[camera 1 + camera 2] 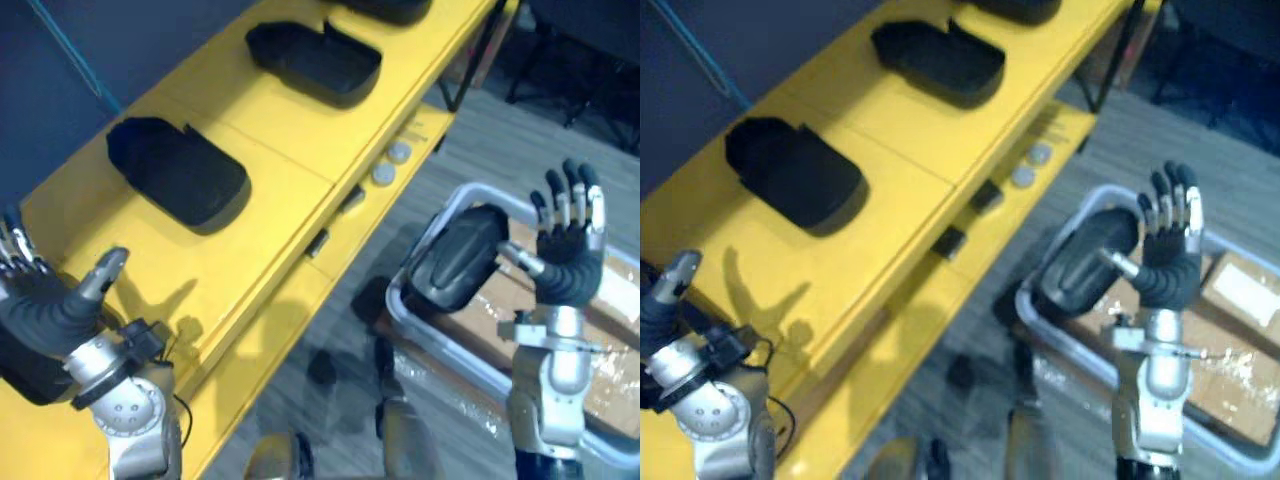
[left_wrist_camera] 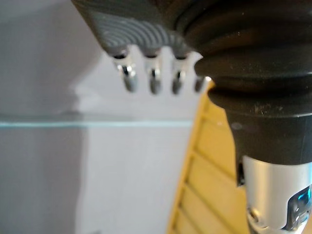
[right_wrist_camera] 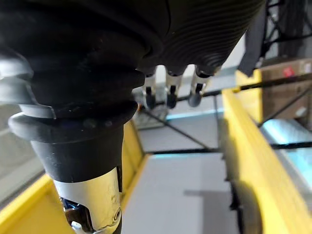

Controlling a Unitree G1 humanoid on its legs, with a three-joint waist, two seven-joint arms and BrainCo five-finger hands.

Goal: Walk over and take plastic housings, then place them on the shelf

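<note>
– What lies near the right hand point(image 1: 568, 265)?
– The rim of a grey tub point(image 1: 400, 300), just to its left, and cardboard boxes point(image 1: 615, 345) under it.
– And further left?
– Two pale discs point(image 1: 383, 174), two small black blocks point(image 1: 350, 200) and grey plank floor point(image 1: 480, 130).

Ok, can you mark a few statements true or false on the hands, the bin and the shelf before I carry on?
The right hand grips a housing. False: its fingers are straight and it holds nothing.
A black housing lies in the grey bin. True.
The yellow shelf is bare. False: a near housing and a far housing lie on it.
The left hand is open. True.
</note>
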